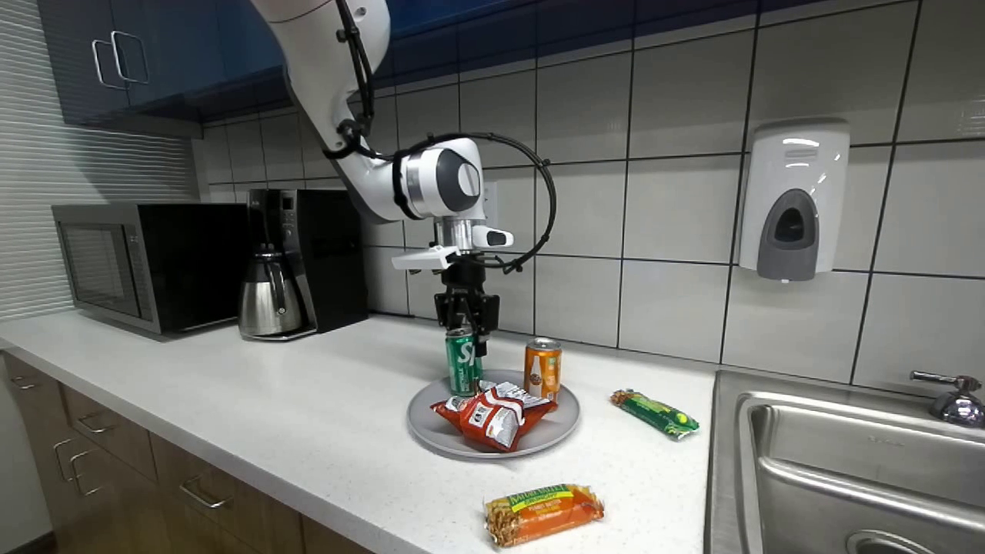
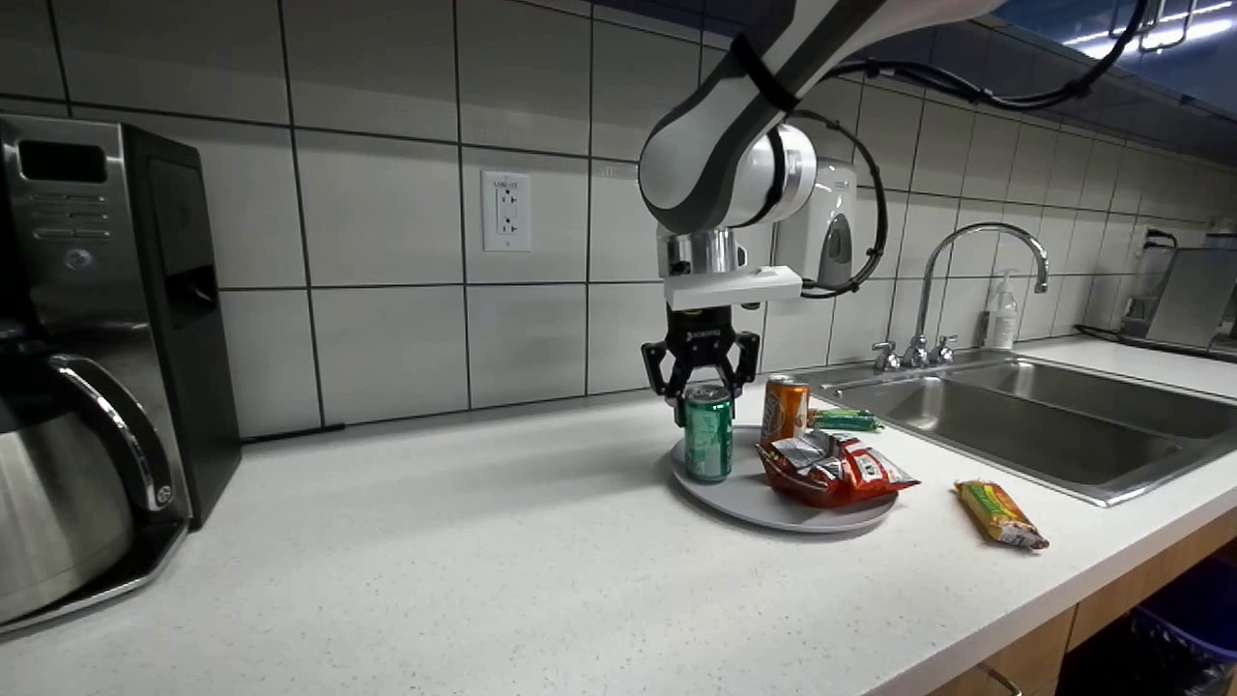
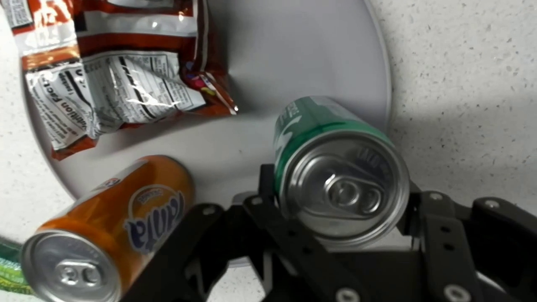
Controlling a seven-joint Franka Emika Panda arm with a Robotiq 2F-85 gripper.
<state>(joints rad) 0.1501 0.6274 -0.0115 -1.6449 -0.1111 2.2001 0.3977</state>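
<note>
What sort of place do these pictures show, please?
A kitchen, perhaps an office break room, though the pictures do not settle that. A stainless-steel double sink is set into the white countertop, and a microwave stands beside a coffee maker.

In an exterior view, the black two-fingered gripper [image 1: 469,338] partly covers the green metal can [image 1: 462,368]; the red foil bag [image 1: 496,419] partly hides the orange metal can [image 1: 543,363]. The wrist view's left edge crops the green plastic-wrapped bar [image 3: 11,267].
</note>
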